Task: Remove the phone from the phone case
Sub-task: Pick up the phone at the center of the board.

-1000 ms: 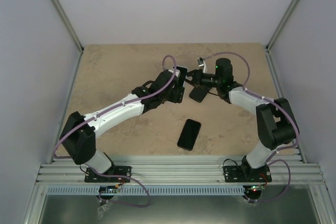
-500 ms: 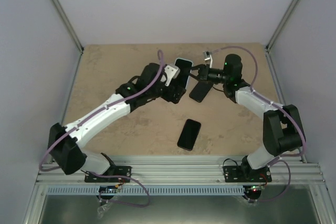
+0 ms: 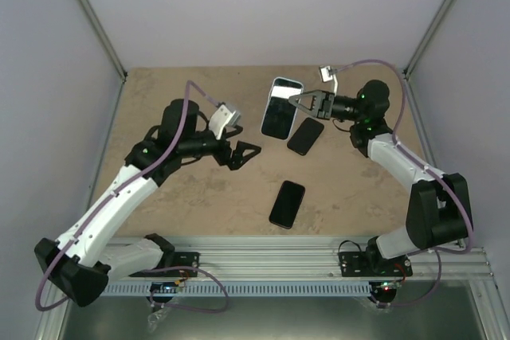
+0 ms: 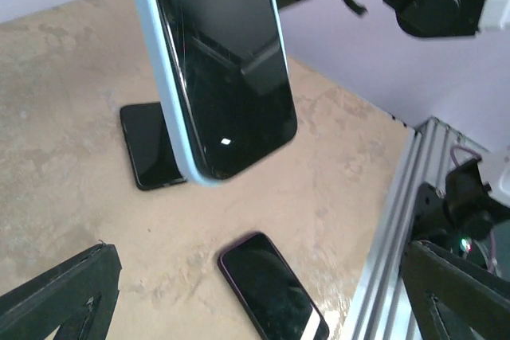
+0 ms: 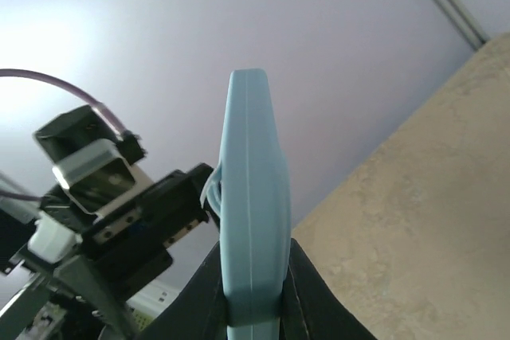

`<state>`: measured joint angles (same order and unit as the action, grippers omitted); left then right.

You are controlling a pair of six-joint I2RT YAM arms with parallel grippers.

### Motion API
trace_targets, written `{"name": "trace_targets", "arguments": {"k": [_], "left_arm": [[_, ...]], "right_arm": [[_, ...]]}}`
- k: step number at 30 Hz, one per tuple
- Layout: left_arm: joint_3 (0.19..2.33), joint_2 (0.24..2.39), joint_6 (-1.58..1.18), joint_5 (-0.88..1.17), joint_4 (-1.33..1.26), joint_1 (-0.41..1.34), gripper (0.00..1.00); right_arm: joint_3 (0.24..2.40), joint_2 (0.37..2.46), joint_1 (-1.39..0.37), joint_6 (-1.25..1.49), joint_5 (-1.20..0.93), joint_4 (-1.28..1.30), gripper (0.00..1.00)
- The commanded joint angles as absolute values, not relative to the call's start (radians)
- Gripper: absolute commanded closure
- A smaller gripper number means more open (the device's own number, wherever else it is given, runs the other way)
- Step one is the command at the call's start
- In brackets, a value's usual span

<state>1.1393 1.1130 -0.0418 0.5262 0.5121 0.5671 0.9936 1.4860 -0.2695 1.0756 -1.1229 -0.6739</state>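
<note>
The phone in its light blue case [image 3: 282,107] hangs above the far middle of the table, screen up, still inside the case. My right gripper [image 3: 296,101] is shut on its right edge. In the right wrist view the case edge [image 5: 250,197] stands upright between the two black fingers [image 5: 205,296]. My left gripper [image 3: 244,155] is open and empty, well to the left of the cased phone and lower. In the left wrist view the cased phone [image 4: 215,69] hangs ahead, with the open gripper [image 4: 256,284] below it.
A bare black phone [image 3: 305,135] lies on the table just below the held one, also in the left wrist view [image 4: 151,153]. Another dark phone [image 3: 287,204] lies nearer the front rail [image 3: 271,256], also in the left wrist view [image 4: 271,292]. Walls enclose three sides.
My left gripper has let go of the cased phone, opened and drawn back to the left. My right gripper keeps the cased phone and has shifted slightly to the right and farther back.
</note>
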Motion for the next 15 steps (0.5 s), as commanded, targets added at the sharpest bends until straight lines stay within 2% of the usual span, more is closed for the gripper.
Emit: {"name": "trace_targets", "arguments": {"k": [1, 8, 15], "left_arm": [[1.065, 1.061, 0.033, 0.613, 0.520, 0.558, 0.01], [1.011, 0.989, 0.041, 0.642, 0.458, 0.558, 0.01], [0.959, 0.909, -0.035, 0.583, 0.324, 0.558, 0.01]], "right_arm": [[0.999, 1.432, -0.269, 1.187, -1.204, -0.904, 1.00], [0.969, 1.386, -0.288, 1.242, -1.230, -1.043, 0.99], [0.958, 1.368, -0.309, 1.274, -1.250, -1.113, 1.00]]}}
